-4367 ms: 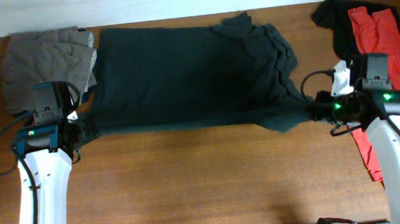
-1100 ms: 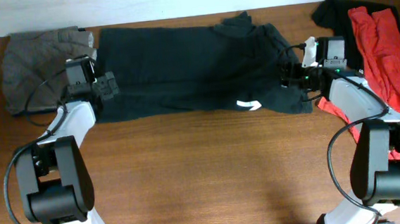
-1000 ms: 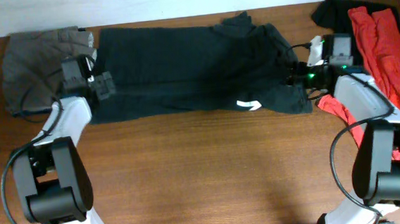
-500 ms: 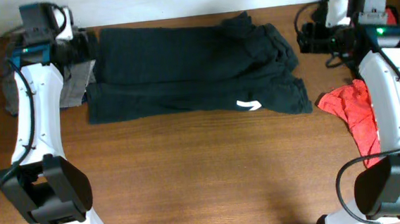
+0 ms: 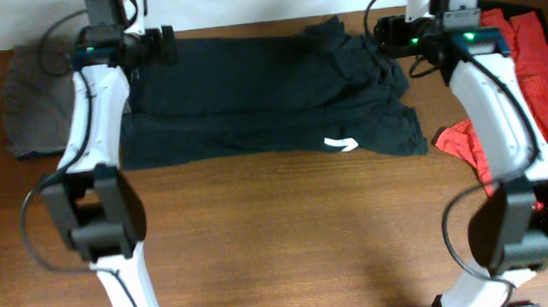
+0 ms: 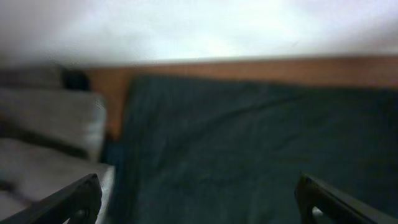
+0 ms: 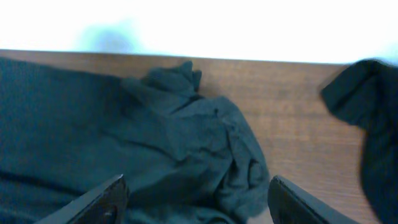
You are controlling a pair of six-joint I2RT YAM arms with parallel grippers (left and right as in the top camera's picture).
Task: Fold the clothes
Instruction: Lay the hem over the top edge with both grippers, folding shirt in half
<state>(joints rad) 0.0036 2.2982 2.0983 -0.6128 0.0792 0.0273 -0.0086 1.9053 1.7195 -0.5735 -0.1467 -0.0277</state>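
Across desk (image 5: 280, 240) at 12 o'clock: black T-shirt (image 5: 260, 96) flat, bunched toward 2 o'clock. Left pincer (image 5: 163, 43), right pincer (image 5: 390, 37) both apart, empty, over far corners. Cloth likely soft, limp, light; pinch far hem corners.

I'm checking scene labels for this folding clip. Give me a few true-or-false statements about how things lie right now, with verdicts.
1. The black T-shirt lies flat on the table, held by neither gripper. True.
2. The left gripper is shut on the shirt. False: its jaws stand open with nothing between them, at the shirt's far left corner.
3. A grey garment lies to the left of the black T-shirt. True.
4. The red garments are piled on top of the black T-shirt. False: they lie to its right, not on it.
5. The right gripper is open, over the shirt's crumpled right end. True.
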